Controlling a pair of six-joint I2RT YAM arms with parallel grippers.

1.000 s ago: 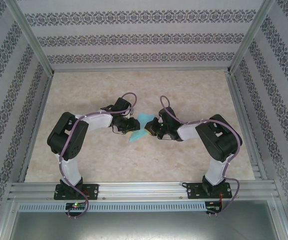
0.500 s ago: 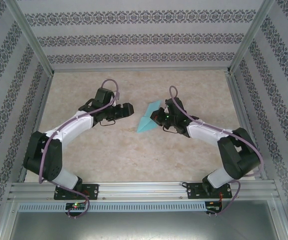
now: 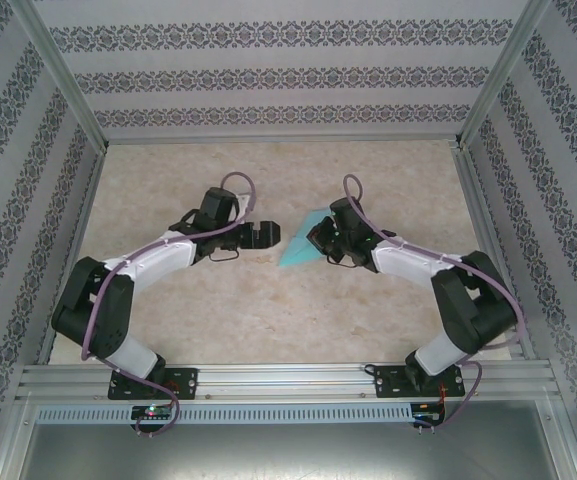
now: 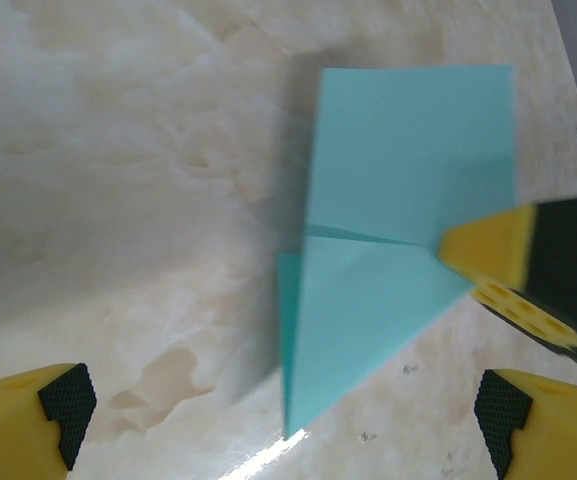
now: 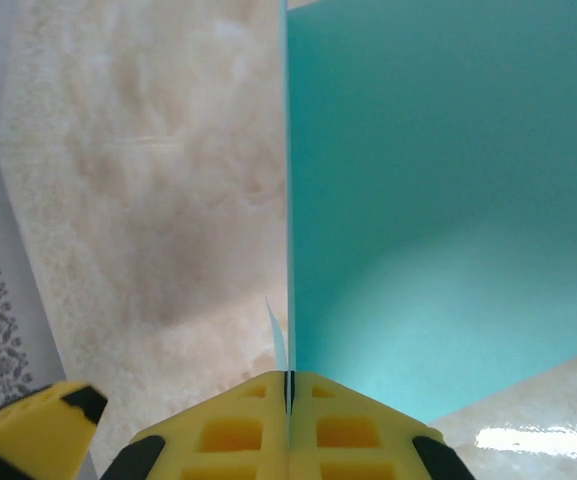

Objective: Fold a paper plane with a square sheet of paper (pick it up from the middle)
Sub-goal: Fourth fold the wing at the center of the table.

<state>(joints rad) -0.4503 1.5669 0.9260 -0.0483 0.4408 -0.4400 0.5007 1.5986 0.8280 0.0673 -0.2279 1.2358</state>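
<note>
The right gripper (image 5: pixel 289 385) is clamped shut on an edge of the folded sheet of paper (image 4: pixel 408 150) over mid-table (image 3: pixel 268 310), its fingers hiding part of the creases. The left gripper (image 3: pixel 266 235) gapes wide just beside the sheet, apart from it. The sheet's lower tip possibly touches the tabletop.

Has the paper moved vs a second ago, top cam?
Yes. The paper, pinched in the right gripper, has shifted to the right and toward the back wall, farther from the near rail.
</note>
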